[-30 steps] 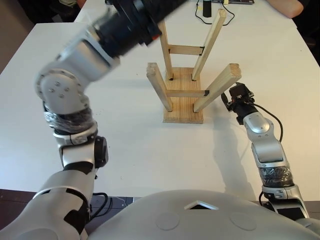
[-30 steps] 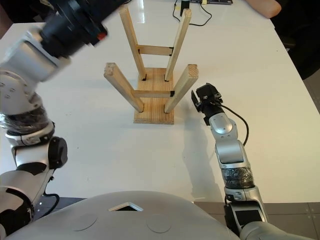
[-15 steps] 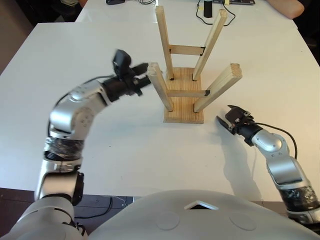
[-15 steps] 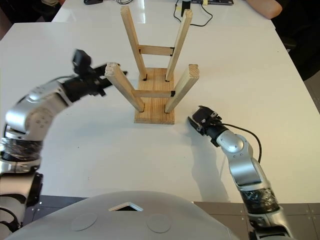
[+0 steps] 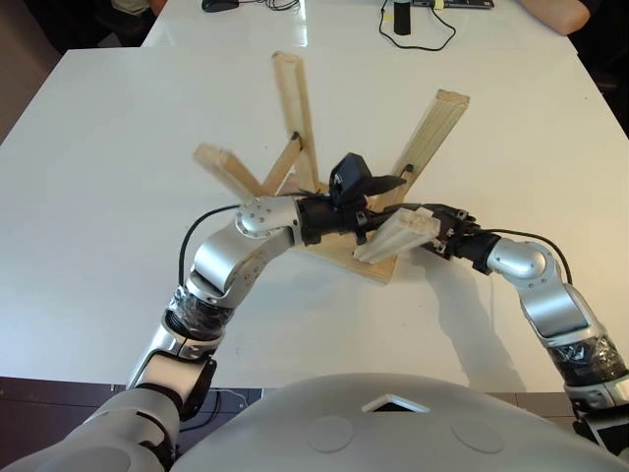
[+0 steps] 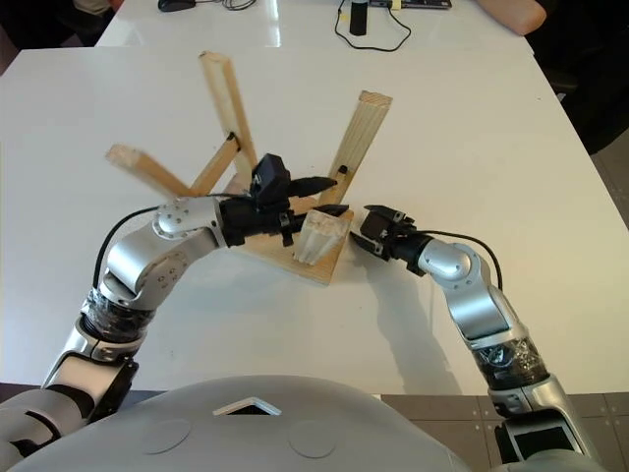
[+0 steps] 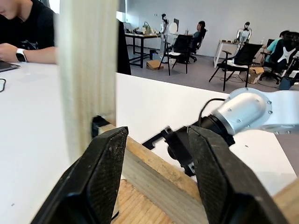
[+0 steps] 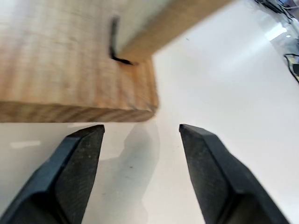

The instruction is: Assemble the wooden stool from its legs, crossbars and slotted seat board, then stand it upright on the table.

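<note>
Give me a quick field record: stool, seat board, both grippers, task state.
stool: assembled, legs pointing up, turned askew on the white table
seat board: lowest part, its near corner beside the right gripper
left gripper: open, in among the legs well above the seat board
right gripper: open, at the seat board's edge, not closed on it
task state: stool put together; not yet standing on its feet

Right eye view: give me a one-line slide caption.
Left gripper and right gripper, both open, at the turned, legs-up wooden stool on a white table.
</note>
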